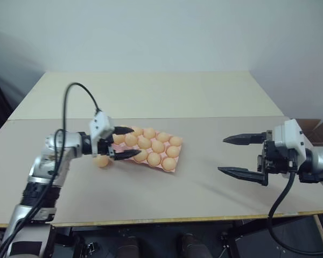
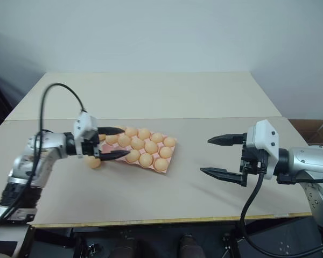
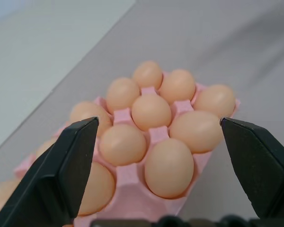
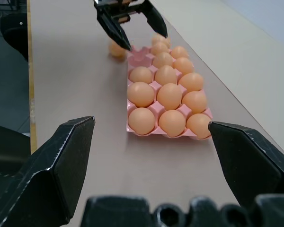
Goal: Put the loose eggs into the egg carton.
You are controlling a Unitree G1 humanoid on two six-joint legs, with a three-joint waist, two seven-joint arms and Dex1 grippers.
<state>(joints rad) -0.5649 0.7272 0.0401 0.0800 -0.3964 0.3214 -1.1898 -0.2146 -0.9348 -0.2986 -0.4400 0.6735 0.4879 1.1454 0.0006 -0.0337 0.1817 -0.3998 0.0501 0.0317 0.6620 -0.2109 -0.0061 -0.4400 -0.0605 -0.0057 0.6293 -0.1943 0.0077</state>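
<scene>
Nearest the camera in the head views, the right gripper (image 1: pixel 242 156) sits at the right edge of the frame, a bit below centre, hanging over bare table (image 1: pixel 204 107) with its two black fingers spread wide and nothing between them. It's well apart from everything else.

Left of centre, the left gripper (image 1: pixel 125 142) is right at the near-left end of the egg carton (image 1: pixel 172 165). Its fingers are also spread wide with nothing in them, one over the carton's end eggs and the other along its near edge.

One loose egg (image 1: pixel 102 160) lies on the table just beside the carton's left end, tucked under that gripper, lower left of the carton.

The pink carton itself sits middle-left in the frame, angled a little, with eggs in nearly every cup; the left wrist view shows an empty cup (image 3: pixel 132 201) at the near end.
</scene>
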